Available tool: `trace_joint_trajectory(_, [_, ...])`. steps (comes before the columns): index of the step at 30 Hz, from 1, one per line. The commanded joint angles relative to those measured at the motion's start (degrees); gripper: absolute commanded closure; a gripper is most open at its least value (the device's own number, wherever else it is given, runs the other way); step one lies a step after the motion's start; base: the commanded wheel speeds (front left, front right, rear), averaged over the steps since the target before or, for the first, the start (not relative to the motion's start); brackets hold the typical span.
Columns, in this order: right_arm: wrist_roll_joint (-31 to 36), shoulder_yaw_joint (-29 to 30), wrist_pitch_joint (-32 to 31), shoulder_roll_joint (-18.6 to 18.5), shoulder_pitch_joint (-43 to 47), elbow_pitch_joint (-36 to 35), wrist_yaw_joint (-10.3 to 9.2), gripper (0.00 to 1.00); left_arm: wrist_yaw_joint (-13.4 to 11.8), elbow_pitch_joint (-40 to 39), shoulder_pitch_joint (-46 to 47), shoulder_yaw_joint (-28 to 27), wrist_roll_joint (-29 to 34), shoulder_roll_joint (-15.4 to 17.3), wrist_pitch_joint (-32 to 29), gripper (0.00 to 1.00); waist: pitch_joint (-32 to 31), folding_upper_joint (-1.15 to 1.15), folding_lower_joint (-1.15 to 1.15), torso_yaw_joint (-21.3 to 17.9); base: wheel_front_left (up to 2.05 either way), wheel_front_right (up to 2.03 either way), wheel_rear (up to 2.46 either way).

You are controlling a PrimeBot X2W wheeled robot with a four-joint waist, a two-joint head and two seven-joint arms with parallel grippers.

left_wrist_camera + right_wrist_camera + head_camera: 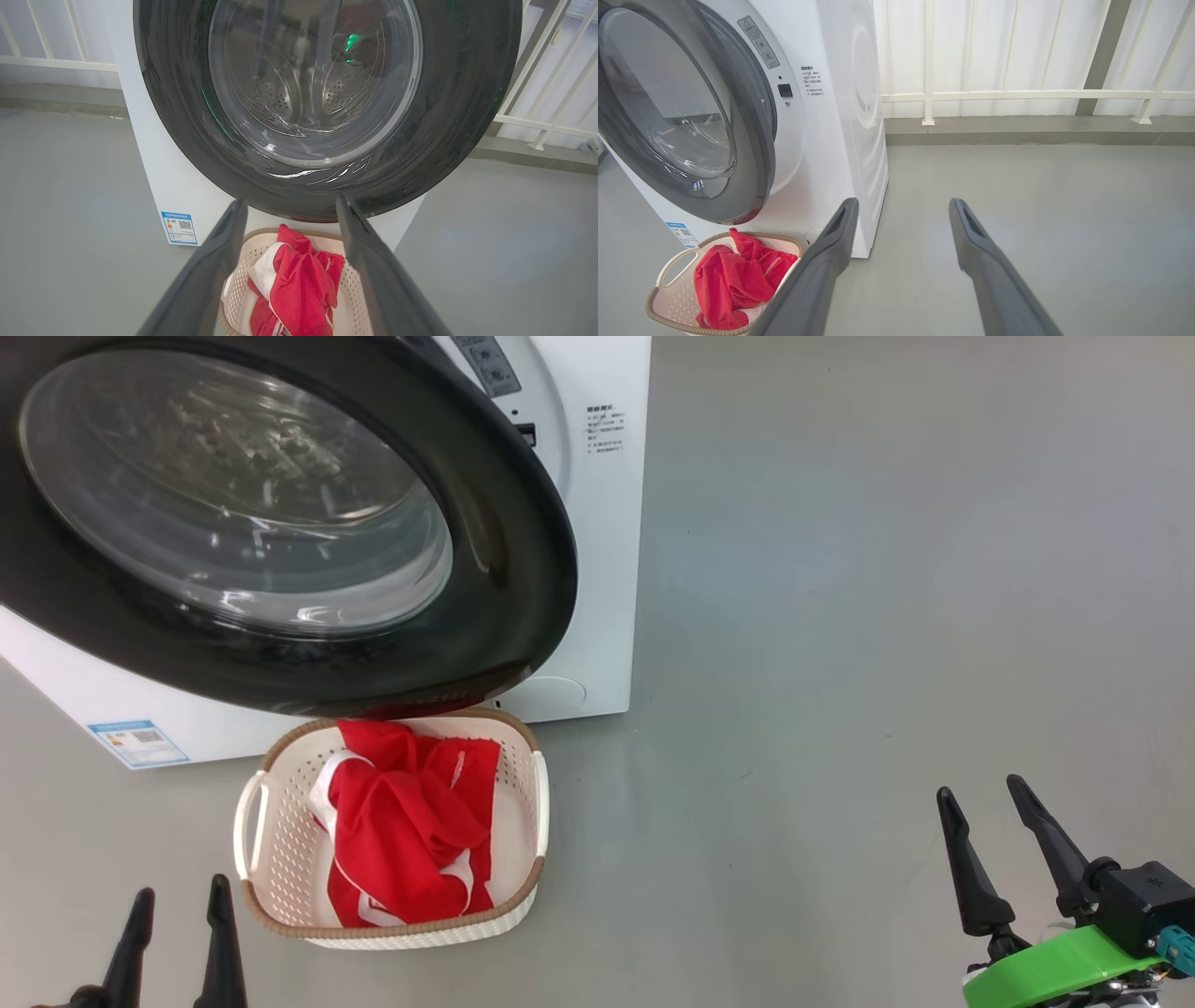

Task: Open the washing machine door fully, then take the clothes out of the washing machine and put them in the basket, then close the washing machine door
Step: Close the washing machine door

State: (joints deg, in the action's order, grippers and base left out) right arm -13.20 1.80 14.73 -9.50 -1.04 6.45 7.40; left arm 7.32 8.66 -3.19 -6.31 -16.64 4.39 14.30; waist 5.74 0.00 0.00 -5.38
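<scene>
1. Head view: the clothes (411,821) lie in the basket (289,859), which stands on the floor (840,616) just before the washing machine (597,569), under the washing machine door (523,569). The left tool (183,887) and the right tool (980,787) are both spread and empty.
2. Left wrist view: the left tool's fingers (210,270) frame the basket. The steel drum (303,93) shows through the glass.
3. Right wrist view: the washing machine door stands ajar. The right tool is spread above the floor.
</scene>
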Motion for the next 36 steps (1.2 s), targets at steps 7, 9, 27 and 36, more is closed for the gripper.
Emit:
trace_joint_trajectory(7, [0.41, -1.14, 0.27, -0.94, 0.43, -1.28, 0.09, 0.0, 0.17, -1.65, 0.59, -1.28, 0.18, 0.78, 0.7, 0.0, 0.06, 0.0, 0.0, 0.17, 0.0, 0.0, 0.0])
trace_joint_trajectory(9, [0.42, -1.2, 0.27, -0.94, 0.44, -1.33, 0.09, 0.0, 0.17, -1.68, 0.52, -1.2, 0.16, 0.82, 0.7, 0.0, 0.09, 0.0, 0.0, 0.18, 0.0, 0.0, 0.0])
trace_joint_trajectory(27, [-0.37, -3.4, 0.27, -1.2, -1.92, -2.85, 0.09, 1.0, 0.17, -2.37, 1.43, 1.4, 0.48, 0.64, 0.7, 0.0, 0.98, 0.0, 0.0, 2.46, 0.0, 0.0, 0.0])
trace_joint_trajectory(36, [-0.97, -8.18, 0.27, -1.48, -9.23, -2.43, 0.09, 1.0, 0.17, -2.64, 3.04, 2.88, 0.26, -0.35, 0.7, 0.0, 2.61, 0.0, 0.0, 6.11, 0.0, 0.0, 0.0])
